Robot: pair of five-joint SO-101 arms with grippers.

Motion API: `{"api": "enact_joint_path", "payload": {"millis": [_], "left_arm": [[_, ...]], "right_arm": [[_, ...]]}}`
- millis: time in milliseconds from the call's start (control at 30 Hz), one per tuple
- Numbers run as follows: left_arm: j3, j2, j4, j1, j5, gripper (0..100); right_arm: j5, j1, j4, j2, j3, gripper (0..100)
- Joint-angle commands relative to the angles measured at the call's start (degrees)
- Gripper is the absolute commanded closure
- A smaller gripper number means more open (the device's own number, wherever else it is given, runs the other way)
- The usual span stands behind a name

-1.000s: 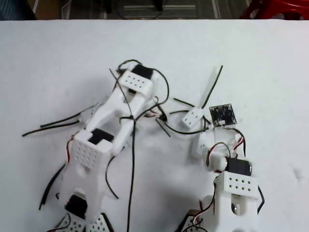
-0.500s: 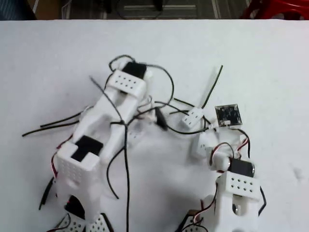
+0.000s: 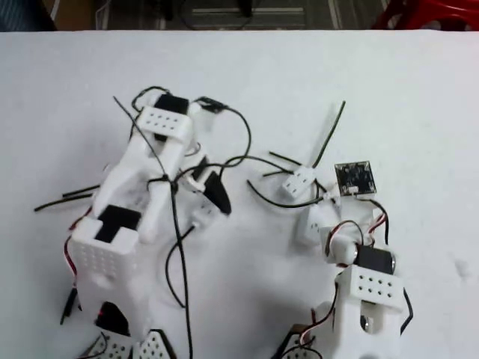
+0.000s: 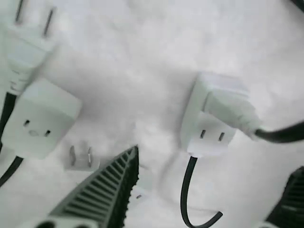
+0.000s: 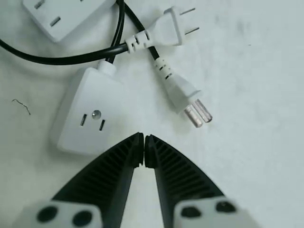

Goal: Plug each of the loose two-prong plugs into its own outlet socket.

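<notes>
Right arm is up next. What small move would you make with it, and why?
Probably open the right hand and shift it over the nearer loose plug. The hand is shut on nothing, close to an outlet socket whose slots are empty, and that plug lies unplugged nearby with its two prongs bare, so it looks like the easiest one to pick up.

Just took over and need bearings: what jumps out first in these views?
In the right wrist view, one loose plug and a second plug lie with cords crossed beside a white outlet, that arm's jaws shut just short of it. In the left wrist view, another outlet seems to carry a plug already, the left jaws open before it.
</notes>
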Motion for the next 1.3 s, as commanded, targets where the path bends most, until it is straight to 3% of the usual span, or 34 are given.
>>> {"api": "enact_joint_path", "payload": {"millis": [0, 233, 400, 500, 567, 833, 1267], "left_arm": [[-0.44, 5.58, -1.85, 2.15, -3.52, 55], [-10.20, 17.45, -1.76, 1.27, -3.87, 59], [-16.09, 20.97, -1.41, 1.89, -4.22, 83], [-17.23, 21.58, -1.85, 3.30, -9.14, 95], [-16.79, 21.58, -1.76, 3.56, -11.87, 93], [-20.04, 19.82, -4.75, 4.79, -11.43, 98], [-52.48, 29.05, -12.48, 4.62, -11.25, 98]], "right_arm": [[-0.53, 0.57, -0.92, -0.40, -0.26, 97.8], [-0.53, 0.57, -0.92, -0.66, -0.26, 97.8], [-0.62, 0.57, -0.92, -0.75, -0.26, 97.8], [-0.70, 0.66, -0.92, -0.75, -0.26, 97.8], [-0.70, 0.66, -0.92, -0.75, -0.26, 97.8], [-0.70, 0.66, -0.92, -0.84, -0.26, 97.8], [-0.79, 0.66, -0.92, -0.75, -0.26, 97.8]]}}
